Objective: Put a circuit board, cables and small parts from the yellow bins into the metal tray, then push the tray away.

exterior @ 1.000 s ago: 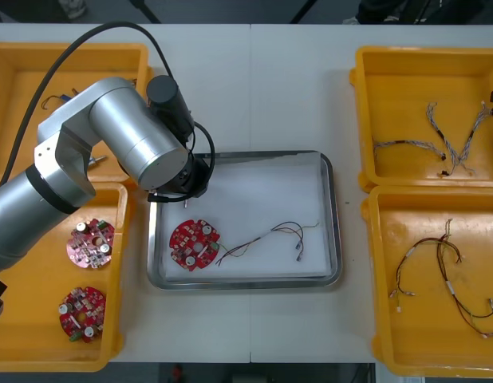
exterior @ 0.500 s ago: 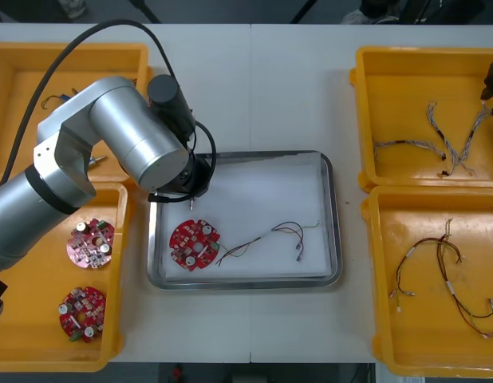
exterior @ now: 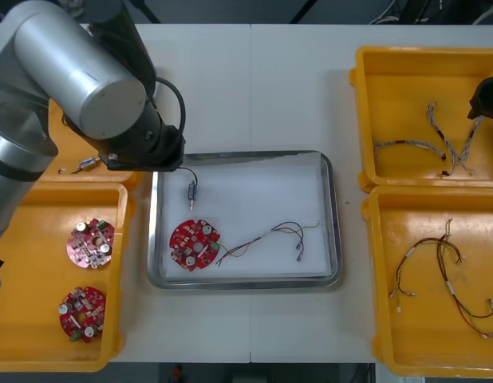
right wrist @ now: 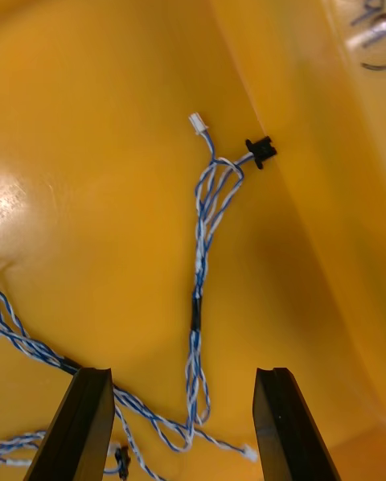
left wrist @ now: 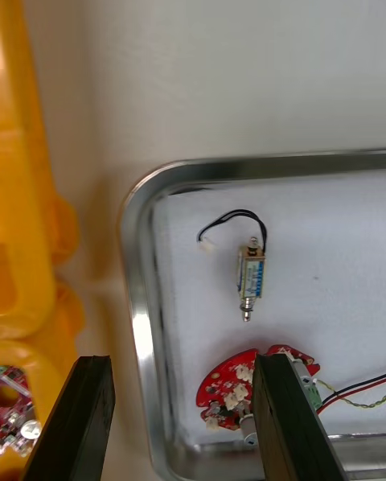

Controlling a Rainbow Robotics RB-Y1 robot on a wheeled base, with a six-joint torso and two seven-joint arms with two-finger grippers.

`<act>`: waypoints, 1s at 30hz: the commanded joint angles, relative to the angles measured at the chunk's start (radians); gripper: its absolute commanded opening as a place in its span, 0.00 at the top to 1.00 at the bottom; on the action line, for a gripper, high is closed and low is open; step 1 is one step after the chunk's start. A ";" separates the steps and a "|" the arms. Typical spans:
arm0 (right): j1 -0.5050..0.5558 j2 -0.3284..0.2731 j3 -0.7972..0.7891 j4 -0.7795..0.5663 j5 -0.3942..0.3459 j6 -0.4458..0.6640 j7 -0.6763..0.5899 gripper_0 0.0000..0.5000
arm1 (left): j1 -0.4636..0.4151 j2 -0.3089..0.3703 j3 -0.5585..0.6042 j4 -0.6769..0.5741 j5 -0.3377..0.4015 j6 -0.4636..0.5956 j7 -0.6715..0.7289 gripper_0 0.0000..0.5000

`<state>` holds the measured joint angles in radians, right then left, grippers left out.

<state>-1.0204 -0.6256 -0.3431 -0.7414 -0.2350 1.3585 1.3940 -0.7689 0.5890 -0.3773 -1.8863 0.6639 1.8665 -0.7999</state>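
Left gripper (left wrist: 183,368): spread, empty, over metal tray's (exterior: 335,223) far-left corner. In the tray: small metal part (left wrist: 251,276), circuit board (exterior: 194,243), red and yellow cable (exterior: 270,235). Right gripper (right wrist: 181,380): spread, empty, above twisted blue and white cables (right wrist: 201,232) in yellow bin (exterior: 406,80) at bench's (exterior: 294,88) far-right corner.

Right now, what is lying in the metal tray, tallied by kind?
Red circuit board: 1
Cable: 1
Small metal part: 1
Total in the metal tray: 3
Both grippers are open: left gripper above the tray, right gripper above the blue and white cables.
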 commanded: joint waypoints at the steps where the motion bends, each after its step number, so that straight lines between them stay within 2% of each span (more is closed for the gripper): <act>1: 0.037 0.010 -0.023 -0.015 -0.033 -0.058 -0.026 0.00 | -0.093 0.060 0.107 0.036 0.052 0.053 0.053 0.00; 7: 0.056 0.010 -0.022 -0.006 -0.035 -0.084 -0.035 0.00 | -0.153 0.100 0.155 0.173 0.043 0.053 0.050 0.00; 12: 0.068 0.010 -0.023 0.065 -0.053 -0.167 -0.038 0.00 | -0.191 0.127 0.182 0.300 0.028 0.019 0.048 0.00; 18: 0.069 0.009 -0.022 0.094 -0.052 -0.193 -0.055 0.00 | -0.250 0.158 0.216 0.483 0.013 -0.059 0.045 0.00; 23: 0.091 0.010 -0.020 0.094 -0.113 -0.191 -0.067 0.00 | -0.297 0.166 0.221 0.633 0.000 -0.153 0.041 0.00; 30: 0.106 0.010 0.007 0.094 -0.129 -0.191 -0.084 0.00 | -0.349 0.166 0.244 0.777 -0.021 -0.233 0.038 0.00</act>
<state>-0.9406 -0.6172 -0.3430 -0.6385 -0.3469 1.1731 1.3561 -1.0384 0.7134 -0.1741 -1.1503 0.6650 1.6644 -0.7998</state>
